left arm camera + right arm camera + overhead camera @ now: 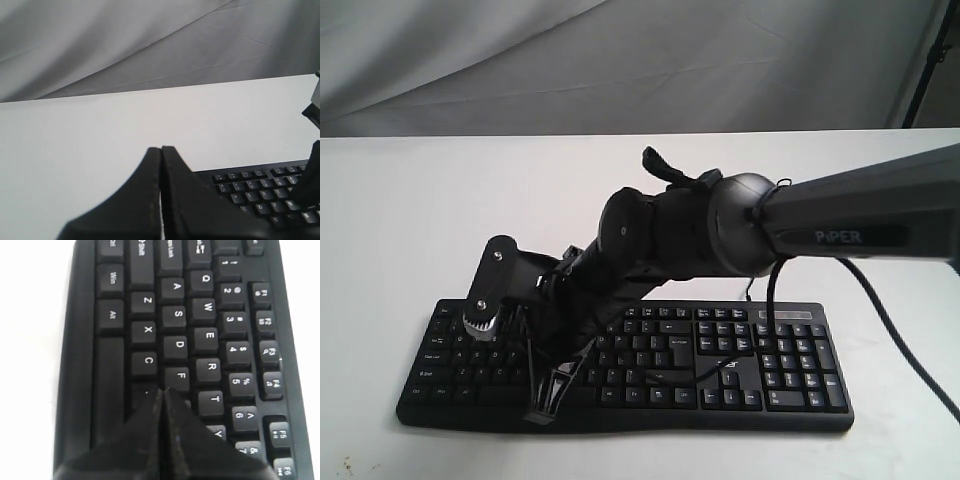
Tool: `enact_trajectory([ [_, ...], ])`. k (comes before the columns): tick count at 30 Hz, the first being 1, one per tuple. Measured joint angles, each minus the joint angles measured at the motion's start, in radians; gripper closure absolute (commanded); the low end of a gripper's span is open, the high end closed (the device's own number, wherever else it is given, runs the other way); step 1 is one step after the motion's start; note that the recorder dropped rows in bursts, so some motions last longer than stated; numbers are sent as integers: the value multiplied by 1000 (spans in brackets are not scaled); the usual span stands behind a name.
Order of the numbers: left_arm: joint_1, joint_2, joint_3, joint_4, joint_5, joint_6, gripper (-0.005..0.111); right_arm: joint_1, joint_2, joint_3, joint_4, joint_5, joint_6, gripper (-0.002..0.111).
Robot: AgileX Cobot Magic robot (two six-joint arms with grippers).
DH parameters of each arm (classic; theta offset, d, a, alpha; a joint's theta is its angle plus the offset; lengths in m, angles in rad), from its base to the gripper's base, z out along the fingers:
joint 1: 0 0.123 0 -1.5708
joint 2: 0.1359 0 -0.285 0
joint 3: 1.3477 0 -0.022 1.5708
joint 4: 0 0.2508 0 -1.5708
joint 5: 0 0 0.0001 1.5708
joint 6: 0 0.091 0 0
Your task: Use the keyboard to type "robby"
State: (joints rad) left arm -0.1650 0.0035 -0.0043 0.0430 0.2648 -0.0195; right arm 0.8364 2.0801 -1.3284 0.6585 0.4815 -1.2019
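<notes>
The black keyboard (760,372) lies on the white table (420,200), near its front edge. My right gripper (541,413) reaches in from the right, across the keyboard's left half, and points down at the keys. In the right wrist view the right gripper (162,390) is shut, its tips just over the keys beside F and below C, and the keyboard (210,335) spans the frame from top to bottom. My left gripper (161,149) is shut and holds nothing; it hangs over bare table off the left end of the keyboard (260,196). It does not show in the exterior view.
A grey cloth backdrop (620,60) hangs behind the table. A dark stand leg (926,60) rises at the back right. The right arm's black cable (892,322) loops over the table right of the keyboard.
</notes>
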Motion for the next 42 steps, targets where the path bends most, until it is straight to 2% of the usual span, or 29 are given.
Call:
enact_trajectory([
  [10, 0, 0, 0, 0, 0, 0, 107, -40, -5, -3, 4, -18, -23, 108],
  [19, 0, 0, 0, 0, 0, 0, 107, -69, 60, -97, 18, 45, -30, 108],
  [42, 0, 0, 0, 0, 0, 0, 107, -86, 76, -97, 18, 99, -32, 108],
])
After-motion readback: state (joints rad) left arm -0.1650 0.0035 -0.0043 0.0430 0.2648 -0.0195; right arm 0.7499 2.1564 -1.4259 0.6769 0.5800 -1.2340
